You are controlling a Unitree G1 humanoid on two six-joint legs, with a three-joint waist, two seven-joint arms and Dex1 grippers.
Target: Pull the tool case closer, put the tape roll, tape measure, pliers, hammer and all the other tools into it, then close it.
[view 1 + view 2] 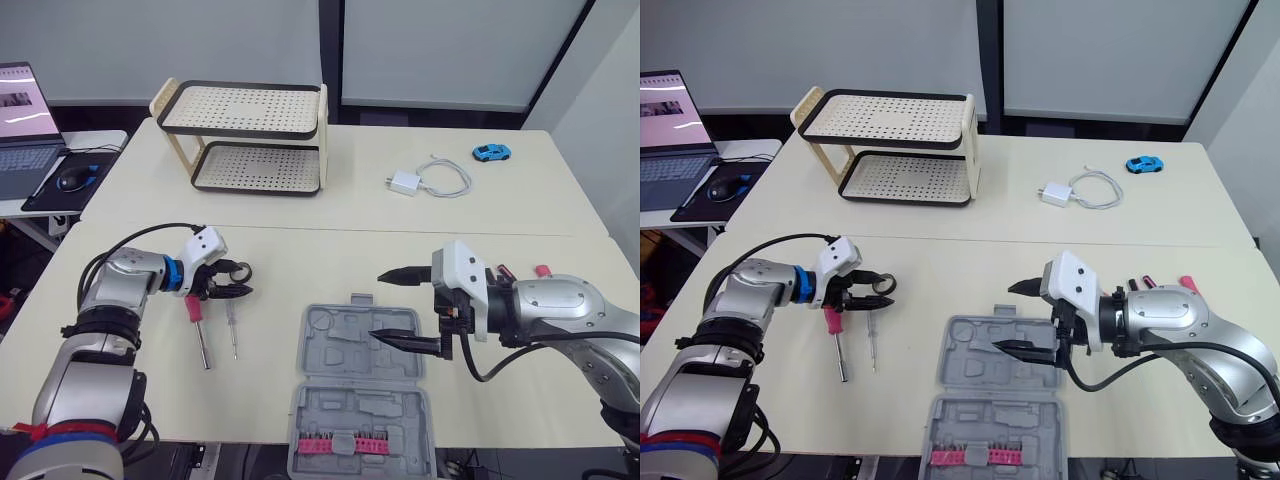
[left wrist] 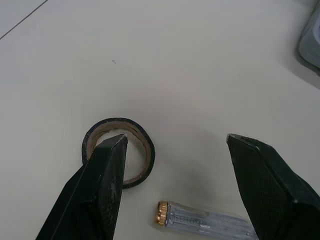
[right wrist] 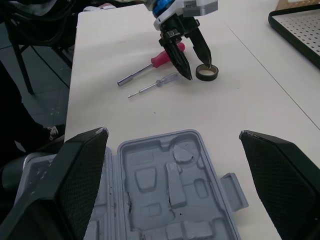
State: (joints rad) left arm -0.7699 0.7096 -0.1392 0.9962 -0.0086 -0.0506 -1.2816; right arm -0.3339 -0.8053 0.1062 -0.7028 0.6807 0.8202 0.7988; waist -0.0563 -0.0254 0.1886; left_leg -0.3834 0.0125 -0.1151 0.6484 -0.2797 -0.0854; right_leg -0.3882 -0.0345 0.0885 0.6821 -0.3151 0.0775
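Left pincer (image 1: pixel 243 279) spread and low, right pincer (image 1: pixel 398 307) agape

Table (image 1: pixel 300 245), open tool case (image 1: pixel 360 385), tape roll (image 2: pixel 149 156), screwdrivers (image 1: pixel 201 338) (one pink-handled), rack (image 1: pixel 255 168), charger (image 1: pixel 405 183), toy car (image 1: pixel 491 153)

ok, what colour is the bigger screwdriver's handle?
Pinkish red; the screwdriver handle shows best in the right wrist view.

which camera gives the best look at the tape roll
The left wrist view: the tape roll lies close, its ring plain, one finger of the left end effector overlapping it. The right wrist view shows it small; the eye views, a dark speck by that end effector.
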